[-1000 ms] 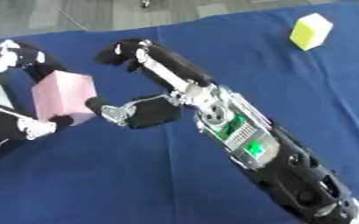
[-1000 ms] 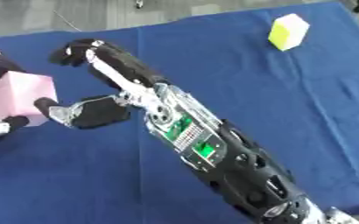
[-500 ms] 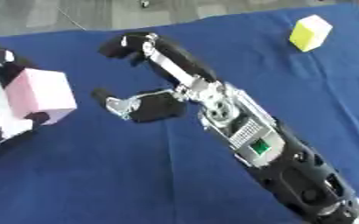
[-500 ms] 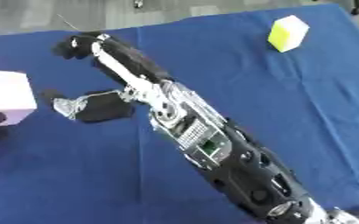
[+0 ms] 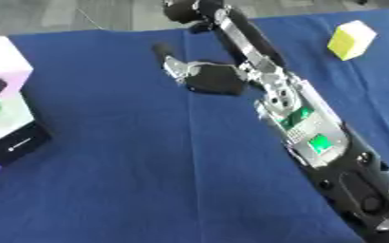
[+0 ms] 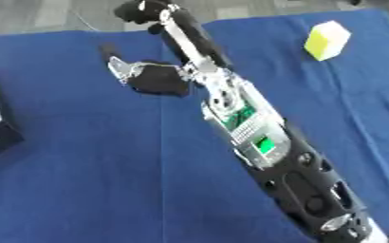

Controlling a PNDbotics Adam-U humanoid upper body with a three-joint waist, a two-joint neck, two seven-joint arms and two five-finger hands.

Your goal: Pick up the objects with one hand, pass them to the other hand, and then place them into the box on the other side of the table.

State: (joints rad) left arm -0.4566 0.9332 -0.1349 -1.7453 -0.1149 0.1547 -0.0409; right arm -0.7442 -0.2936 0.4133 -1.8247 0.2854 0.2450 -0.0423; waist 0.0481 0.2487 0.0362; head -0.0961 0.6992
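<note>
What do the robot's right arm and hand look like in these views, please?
The right arm is a long black limb with silver metal around the wrist and an exposed panel showing green lit patches. The right hand is black at the palm, with a silver bracket at the thumb side and black fingers on silver links. No cables or sleeves are visible.

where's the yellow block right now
The yellow block sits on the blue table at the far right in both eye views, beyond and to the right of the right hand, apart from it.
</note>
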